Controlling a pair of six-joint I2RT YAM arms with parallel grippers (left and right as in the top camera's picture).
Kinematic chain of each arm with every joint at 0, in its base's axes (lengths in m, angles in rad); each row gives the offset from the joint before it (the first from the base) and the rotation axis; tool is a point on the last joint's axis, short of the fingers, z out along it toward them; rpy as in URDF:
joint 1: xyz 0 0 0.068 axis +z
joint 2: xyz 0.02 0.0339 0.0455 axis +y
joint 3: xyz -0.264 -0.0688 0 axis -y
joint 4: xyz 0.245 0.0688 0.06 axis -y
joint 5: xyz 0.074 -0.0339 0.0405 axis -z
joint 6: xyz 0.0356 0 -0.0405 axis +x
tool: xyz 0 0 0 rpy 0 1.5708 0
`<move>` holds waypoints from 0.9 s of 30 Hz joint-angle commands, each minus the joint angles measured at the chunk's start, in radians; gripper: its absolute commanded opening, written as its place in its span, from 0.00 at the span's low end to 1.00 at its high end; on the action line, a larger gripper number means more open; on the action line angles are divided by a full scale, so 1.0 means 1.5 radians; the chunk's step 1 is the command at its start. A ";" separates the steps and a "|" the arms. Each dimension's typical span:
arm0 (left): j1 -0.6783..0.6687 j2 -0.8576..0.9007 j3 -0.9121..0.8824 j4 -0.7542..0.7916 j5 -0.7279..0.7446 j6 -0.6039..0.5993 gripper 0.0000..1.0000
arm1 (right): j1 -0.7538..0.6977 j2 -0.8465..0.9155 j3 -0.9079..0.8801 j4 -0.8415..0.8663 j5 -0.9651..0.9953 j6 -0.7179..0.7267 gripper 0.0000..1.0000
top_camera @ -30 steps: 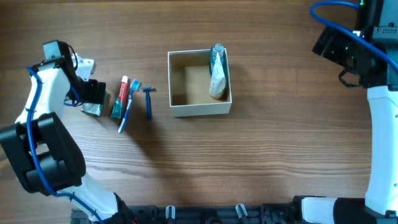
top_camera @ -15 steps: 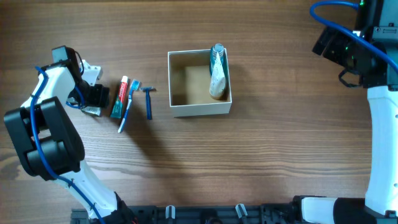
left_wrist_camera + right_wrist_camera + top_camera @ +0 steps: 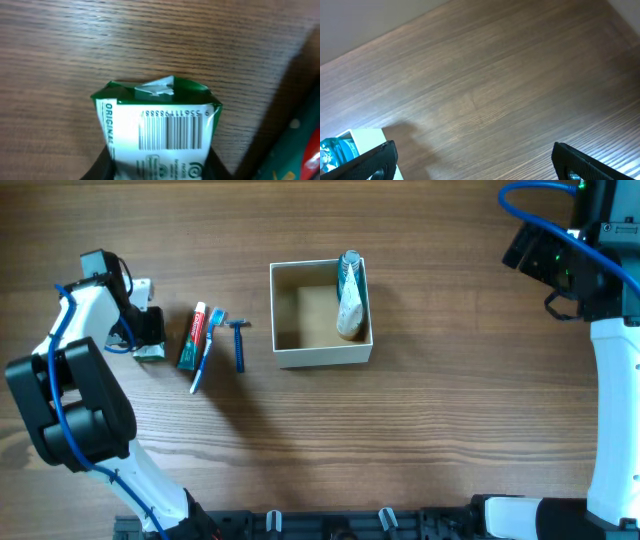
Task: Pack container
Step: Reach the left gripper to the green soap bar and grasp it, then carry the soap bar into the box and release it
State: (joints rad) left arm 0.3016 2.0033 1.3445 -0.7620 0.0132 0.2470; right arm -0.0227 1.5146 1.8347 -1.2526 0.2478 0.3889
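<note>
Left claw (image 3: 159,167) shifted, pinching crinkly green foil packet (image 3: 157,120), right claw (image 3: 477,162) spread, square cardboard container (image 3: 320,358)

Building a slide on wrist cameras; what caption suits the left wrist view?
Left claw pinching a green barcoded packet by its sides on the wooden table.
</note>
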 commanded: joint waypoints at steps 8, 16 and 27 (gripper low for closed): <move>-0.064 -0.168 0.030 -0.090 0.043 -0.143 0.23 | 0.000 0.003 0.002 0.002 0.005 0.004 1.00; -0.152 -0.269 0.030 -0.109 0.043 -0.176 0.23 | 0.000 0.003 0.002 0.002 0.005 0.004 1.00; -0.357 -0.319 0.030 -0.064 0.051 -0.307 0.25 | 0.000 0.003 0.002 0.002 0.005 0.004 1.00</move>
State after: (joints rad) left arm -0.1402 1.5463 1.3663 -0.8925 0.0570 -0.1070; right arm -0.0227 1.5146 1.8347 -1.2522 0.2478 0.3889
